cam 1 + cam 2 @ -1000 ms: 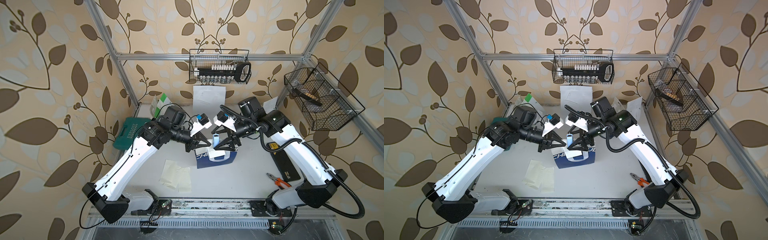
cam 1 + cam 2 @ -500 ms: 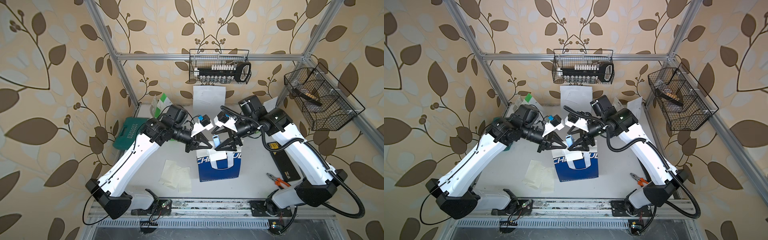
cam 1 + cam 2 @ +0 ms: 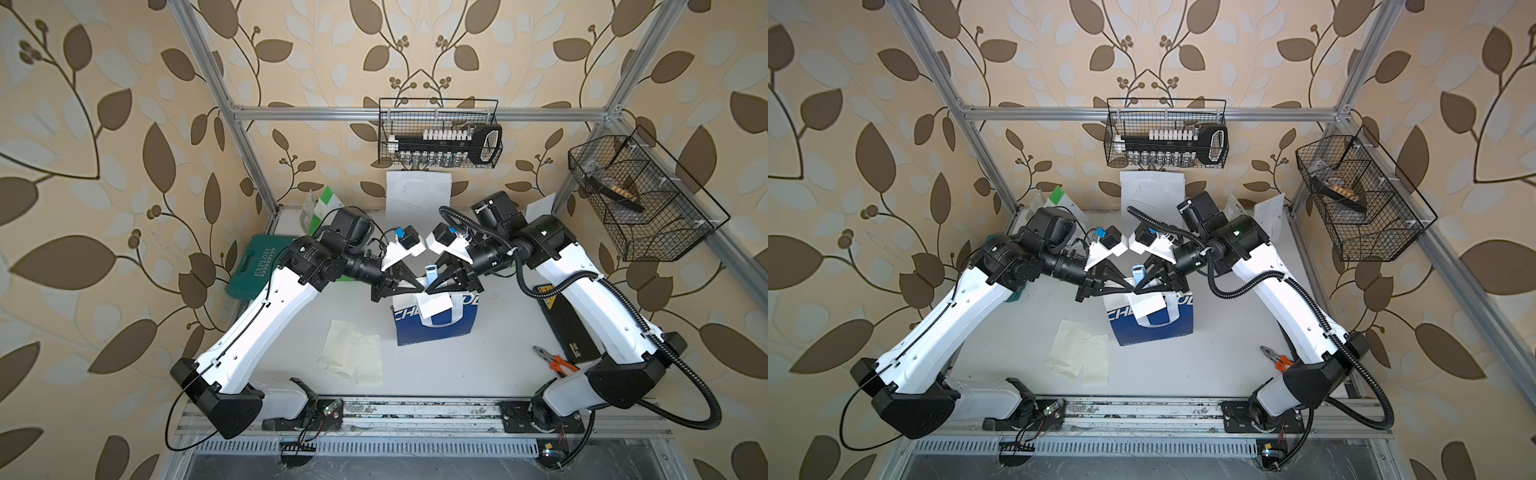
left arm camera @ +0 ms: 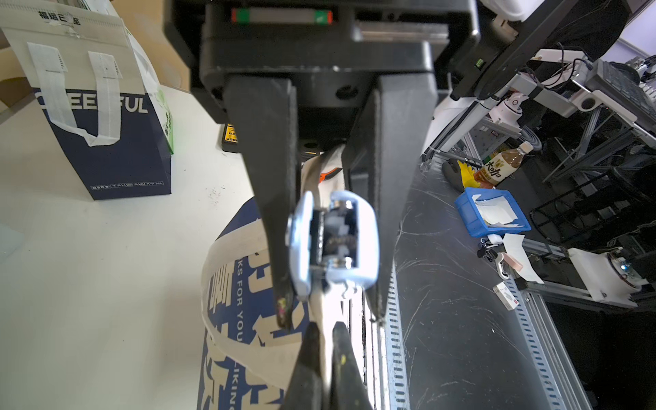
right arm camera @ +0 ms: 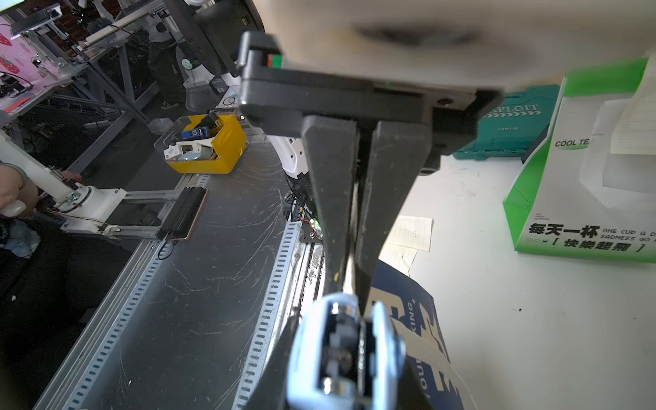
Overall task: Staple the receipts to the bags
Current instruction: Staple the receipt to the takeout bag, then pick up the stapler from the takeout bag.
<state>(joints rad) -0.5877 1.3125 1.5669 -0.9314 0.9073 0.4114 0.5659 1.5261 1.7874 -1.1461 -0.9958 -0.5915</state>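
A navy-and-white bag [image 3: 436, 326] [image 3: 1154, 328] hangs clear of the table from my left gripper, with a pale receipt [image 3: 434, 306] lying over its top edge. My left gripper [image 4: 326, 330] [image 3: 420, 286] is shut on that thin top edge; the right wrist view shows its fingers [image 5: 333, 213] pinching the paper. My right gripper [image 5: 346, 362] [image 3: 433, 286] is shut on a light-blue stapler [image 4: 333, 245] [image 3: 431, 272] [image 3: 1138, 272], which sits over the same edge right beside the left fingertips. Loose receipts [image 3: 353, 353] [image 3: 1077, 353] lie on the table to the bag's left.
A teal tool case [image 3: 253, 266] lies at the left edge, with green-and-white bags [image 3: 322, 205] [image 5: 582, 177] behind it. A white bag [image 3: 417, 195] leans on the back wall and another navy bag [image 4: 106, 142] stands behind the right arm. Orange-handled pliers [image 3: 555, 361] and a dark flat device [image 3: 565, 320] lie at the right.
The right gripper's jaws have drawn together on the stapler. The bag dropped open toward the front edge half a second ago and now shows a little shorter. Both arms stay nearly in place.
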